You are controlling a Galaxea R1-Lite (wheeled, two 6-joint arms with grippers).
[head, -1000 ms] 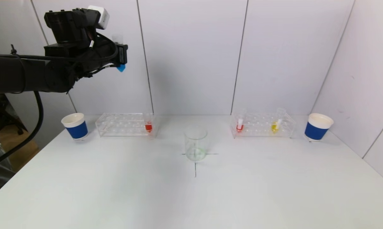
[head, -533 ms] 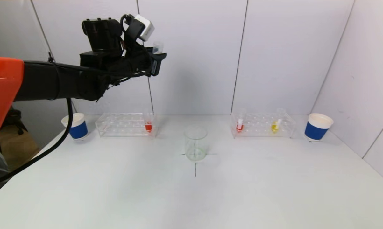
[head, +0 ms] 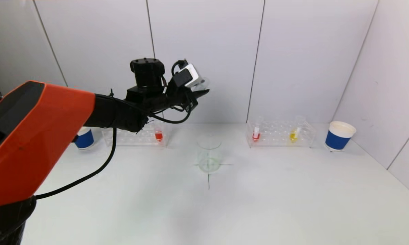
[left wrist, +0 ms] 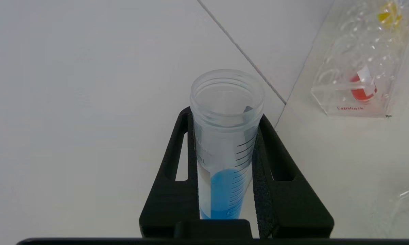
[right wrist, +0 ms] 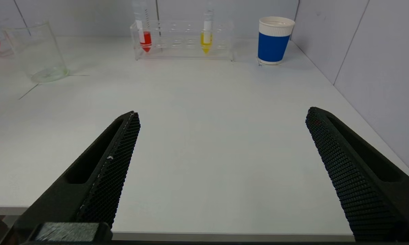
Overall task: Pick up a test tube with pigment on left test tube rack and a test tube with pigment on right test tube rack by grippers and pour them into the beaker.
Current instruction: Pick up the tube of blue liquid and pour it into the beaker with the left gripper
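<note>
My left gripper (head: 200, 92) hangs high over the table, just above and slightly left of the clear glass beaker (head: 209, 153). It is shut on a clear test tube (left wrist: 224, 143) with blue pigment in its lower part and an open mouth. The left rack (head: 133, 133) holds a red-pigment tube (head: 158, 135). The right rack (head: 280, 133) holds a red tube (head: 256, 134) and a yellow tube (head: 294, 134). My right gripper (right wrist: 221, 115) stands open and empty, well above the table's near edge, out of the head view.
A blue-and-white paper cup (head: 339, 136) stands right of the right rack. Another blue cup (head: 83, 139) stands left of the left rack, half hidden by my left arm. White wall panels close the back and the right side. A black cross marks the beaker's spot.
My left arm has swung right and down from the upper left to above the beaker, carrying the blue tube. The right gripper and the racks have not moved.
</note>
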